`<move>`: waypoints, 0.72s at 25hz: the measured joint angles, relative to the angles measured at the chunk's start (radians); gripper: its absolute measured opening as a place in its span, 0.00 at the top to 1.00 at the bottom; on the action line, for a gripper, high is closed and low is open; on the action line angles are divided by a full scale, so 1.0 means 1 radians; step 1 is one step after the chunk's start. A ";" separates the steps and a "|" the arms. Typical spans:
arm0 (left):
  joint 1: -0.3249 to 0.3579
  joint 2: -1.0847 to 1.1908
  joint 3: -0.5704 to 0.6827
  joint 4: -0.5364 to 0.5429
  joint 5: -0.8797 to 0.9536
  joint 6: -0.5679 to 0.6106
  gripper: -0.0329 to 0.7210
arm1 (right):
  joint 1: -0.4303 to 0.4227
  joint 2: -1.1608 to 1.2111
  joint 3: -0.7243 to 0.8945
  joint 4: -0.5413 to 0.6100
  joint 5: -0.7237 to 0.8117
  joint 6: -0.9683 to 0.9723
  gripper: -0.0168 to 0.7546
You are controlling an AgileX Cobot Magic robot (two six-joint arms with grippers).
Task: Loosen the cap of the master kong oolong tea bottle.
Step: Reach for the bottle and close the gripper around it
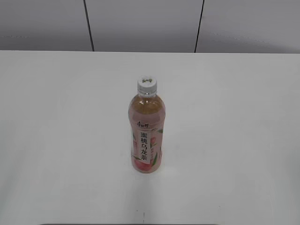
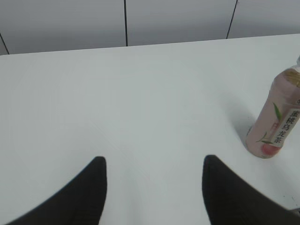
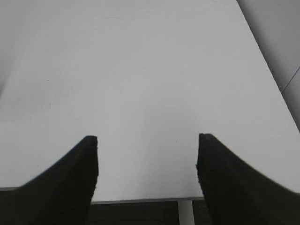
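Exterior view: bottle (image 1: 146,136) upright, cap (image 1: 146,85) on, white table (image 1: 56,140).
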 joint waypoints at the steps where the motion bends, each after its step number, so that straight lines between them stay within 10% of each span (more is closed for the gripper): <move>1: 0.000 0.000 0.000 0.000 0.000 0.000 0.42 | 0.000 0.000 0.000 0.000 0.000 0.000 0.33; 18: 0.000 0.000 0.000 0.000 0.000 0.000 0.42 | 0.000 0.000 0.000 0.000 0.000 0.000 0.33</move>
